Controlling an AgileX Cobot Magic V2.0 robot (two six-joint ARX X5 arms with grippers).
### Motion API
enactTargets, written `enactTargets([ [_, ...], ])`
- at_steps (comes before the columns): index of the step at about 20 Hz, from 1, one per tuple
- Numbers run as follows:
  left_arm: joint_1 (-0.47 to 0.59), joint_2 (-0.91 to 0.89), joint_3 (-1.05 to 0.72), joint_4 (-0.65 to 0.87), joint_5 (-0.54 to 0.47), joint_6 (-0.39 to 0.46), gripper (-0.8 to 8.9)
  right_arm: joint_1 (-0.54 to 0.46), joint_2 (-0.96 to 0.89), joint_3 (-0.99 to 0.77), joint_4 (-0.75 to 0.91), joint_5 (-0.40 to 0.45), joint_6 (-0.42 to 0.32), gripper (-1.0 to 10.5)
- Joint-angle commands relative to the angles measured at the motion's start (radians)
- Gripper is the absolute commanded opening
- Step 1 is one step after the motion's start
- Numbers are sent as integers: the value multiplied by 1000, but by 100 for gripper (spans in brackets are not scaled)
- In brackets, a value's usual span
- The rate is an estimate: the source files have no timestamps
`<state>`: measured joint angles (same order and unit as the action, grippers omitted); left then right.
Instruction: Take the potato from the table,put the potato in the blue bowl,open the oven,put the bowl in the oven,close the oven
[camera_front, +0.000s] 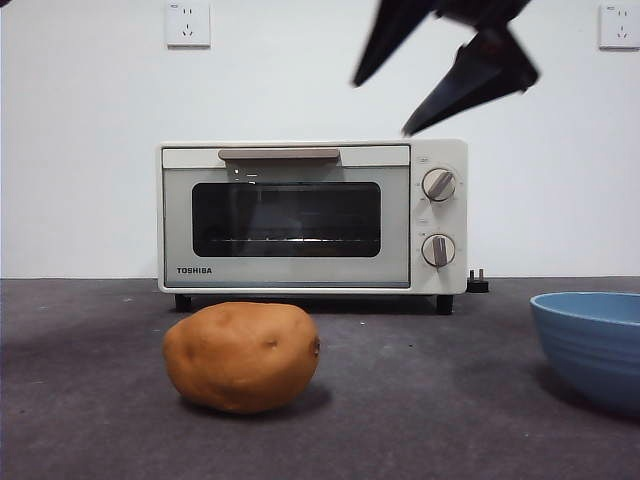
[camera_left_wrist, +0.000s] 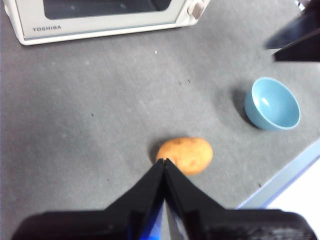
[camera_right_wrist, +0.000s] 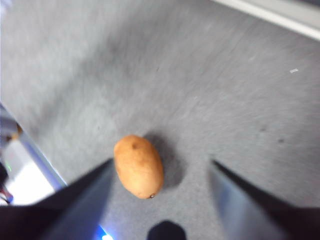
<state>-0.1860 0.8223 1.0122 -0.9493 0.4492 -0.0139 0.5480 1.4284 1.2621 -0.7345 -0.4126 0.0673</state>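
Dark grey speckled desk (camera_front: 90, 400) carries a cream toaster oven (camera_front: 312, 217) at the back, an orange-brown potato (camera_front: 242, 356) lying on its side in front, and a blue bowl (camera_front: 590, 345) well apart.

Left end effector (camera_left_wrist: 164, 162): two matte black jaws, each a flat wedge tapering to a pointed tip, rising from a broad black base block; a blue glow shows between the jaw roots. Right end effector (camera_right_wrist: 160, 167): two identical black wedge jaws, blurred, with a small blue light and a rounded black part at the base.
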Motion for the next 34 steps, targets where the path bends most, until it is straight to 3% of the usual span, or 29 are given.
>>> enactTargets([
  [1, -3, -4, 5, -8, 4, 23, -5, 53, 47, 26, 0, 34, -52, 635],
  [4, -3, -4, 5, -8, 4, 25, -5, 130, 88, 41, 0, 139, -94, 642],
  [7, -3, -3, 5, -7, 4, 25, -5, 201, 126, 42, 0, 227, -106, 827],
  [13, -3, -3, 5, -8, 23, 25, -5, 317, 246, 42, 27, 282, -167, 838],
  [19, -3, -1, 5, -35, 65, 26, -5, 383, 377, 42, 41, 350, -300, 838],
  [25, -3, 1, 5, -58, 76, 26, -5, 396, 457, 42, 77, 349, -303, 836],
  [28, -3, 1, 5, -58, 76, 34, -5, 396, 465, 42, 87, 348, -302, 653],
  [34, -3, 3, 5, -60, 76, 44, -5, 402, 465, 42, 80, 341, -267, -7],
])
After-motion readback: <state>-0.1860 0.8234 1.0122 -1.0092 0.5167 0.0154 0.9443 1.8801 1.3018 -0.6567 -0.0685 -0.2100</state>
